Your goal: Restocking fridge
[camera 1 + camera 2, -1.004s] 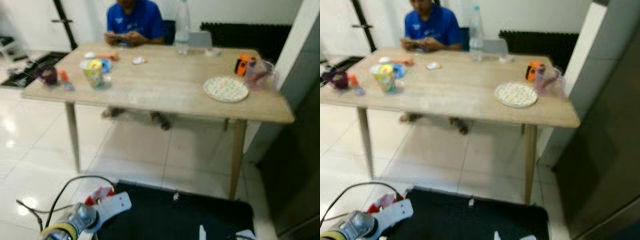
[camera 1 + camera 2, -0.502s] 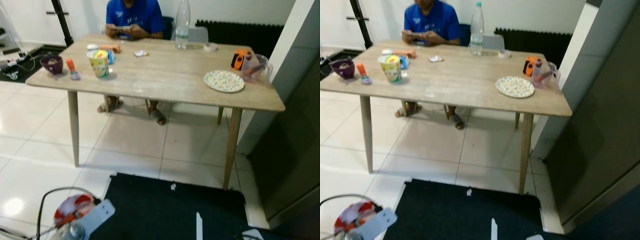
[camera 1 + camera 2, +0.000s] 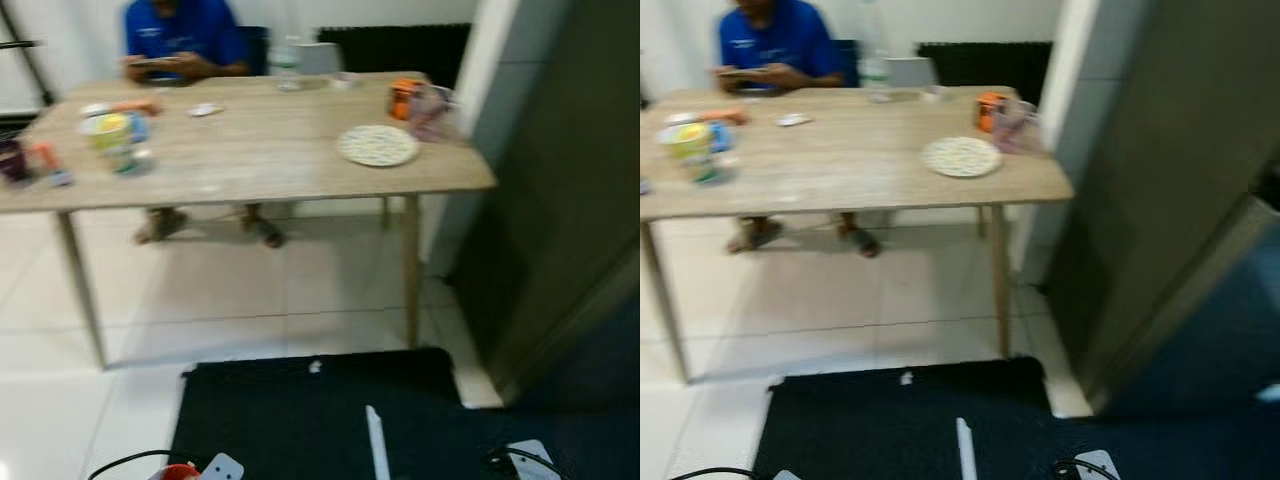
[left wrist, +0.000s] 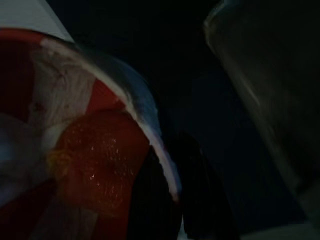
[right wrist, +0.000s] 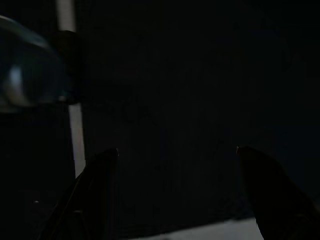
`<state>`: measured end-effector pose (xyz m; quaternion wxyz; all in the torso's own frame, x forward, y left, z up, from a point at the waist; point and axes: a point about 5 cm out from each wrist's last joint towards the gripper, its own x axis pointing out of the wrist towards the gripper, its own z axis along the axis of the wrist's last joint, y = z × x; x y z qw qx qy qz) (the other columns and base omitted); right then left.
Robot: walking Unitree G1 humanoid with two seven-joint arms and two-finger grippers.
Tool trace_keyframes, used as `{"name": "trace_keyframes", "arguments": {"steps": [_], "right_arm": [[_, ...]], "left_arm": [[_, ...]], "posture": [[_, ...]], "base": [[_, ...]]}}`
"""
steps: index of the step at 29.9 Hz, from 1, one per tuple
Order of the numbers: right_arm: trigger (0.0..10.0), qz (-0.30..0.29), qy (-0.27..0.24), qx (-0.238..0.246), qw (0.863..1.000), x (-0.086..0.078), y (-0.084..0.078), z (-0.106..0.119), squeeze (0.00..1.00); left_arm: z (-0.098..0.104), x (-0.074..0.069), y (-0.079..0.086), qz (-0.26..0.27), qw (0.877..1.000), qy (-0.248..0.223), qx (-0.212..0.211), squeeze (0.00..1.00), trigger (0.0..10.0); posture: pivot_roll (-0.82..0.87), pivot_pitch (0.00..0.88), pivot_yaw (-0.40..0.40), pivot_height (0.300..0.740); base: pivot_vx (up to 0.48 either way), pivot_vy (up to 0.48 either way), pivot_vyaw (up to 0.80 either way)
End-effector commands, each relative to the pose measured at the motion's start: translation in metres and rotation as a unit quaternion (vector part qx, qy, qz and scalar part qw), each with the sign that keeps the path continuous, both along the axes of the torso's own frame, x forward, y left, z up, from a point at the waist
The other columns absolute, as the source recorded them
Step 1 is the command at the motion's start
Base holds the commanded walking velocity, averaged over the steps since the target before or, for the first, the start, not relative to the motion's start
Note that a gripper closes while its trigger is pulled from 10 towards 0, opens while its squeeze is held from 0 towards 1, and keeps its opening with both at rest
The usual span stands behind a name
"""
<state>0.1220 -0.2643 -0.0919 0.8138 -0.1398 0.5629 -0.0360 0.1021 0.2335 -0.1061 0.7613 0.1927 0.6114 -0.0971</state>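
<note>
Left gripper (image 4: 165,200) sits low at the robot's left side, clenched on the rim of a red-and-white bowl (image 4: 75,150) with something orange-red inside; a red scrap of it also peeks at the bottom edge of the left eye view. One black finger (image 4: 200,190) lies against the bowl's rim.

Wooden table (image 3: 250,160) ahead-left, blurred: yellow-green cup (image 3: 115,140), person in blue (image 3: 180,35) seated behind, clear bottle (image 3: 288,65), patterned plate (image 3: 377,145), orange item (image 3: 403,98) beside a clear jug (image 3: 432,108) at the right corner. Dark mat (image 3: 320,420) on the floor with a white strip (image 3: 376,445).

Right gripper (image 5: 175,190) hangs idle in the dark, fingers spread apart, nothing between them.

Far right: tall dark fridge (image 3: 560,190), door looks closed as far as I can tell.

Judgement: carry phase, robot turning toward the fridge. To do it well: keep the bowl held firm and level, finish the turn so the fridge is square ahead, then use the free right gripper for the door. Handle not visible, so find it first. Keep footing steady on the mat edge.
</note>
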Motion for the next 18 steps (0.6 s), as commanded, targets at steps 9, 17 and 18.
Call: {"name": "trace_keyframes", "arguments": {"steps": [9, 17, 18], "right_arm": [[10.0, -0.044, -0.012, 0.008, 0.999, 0.002, 0.003, 0.000, 0.00], [10.0, -0.064, -0.016, 0.004, 0.998, 0.000, -0.002, 0.001, 0.00], [10.0, -0.068, -0.019, 0.004, 0.997, 0.000, -0.004, 0.001, 0.00]], "left_arm": [[0.004, 0.010, 0.008, -0.001, 0.999, -0.036, 0.033, 0.00, 10.0], [0.010, 0.030, 0.004, -0.025, 0.997, -0.066, 0.037, 0.00, 10.0], [0.010, 0.033, 0.002, -0.025, 0.997, -0.070, 0.035, 0.00, 10.0]], "posture": [[0.00, 0.000, 0.020, 0.740], [0.01, 0.000, 0.053, 0.740], [0.01, 0.000, 0.042, 0.740]], "base": [[0.000, 0.000, -0.80], [0.000, 0.000, -0.80], [0.000, 0.000, -0.80]]}}
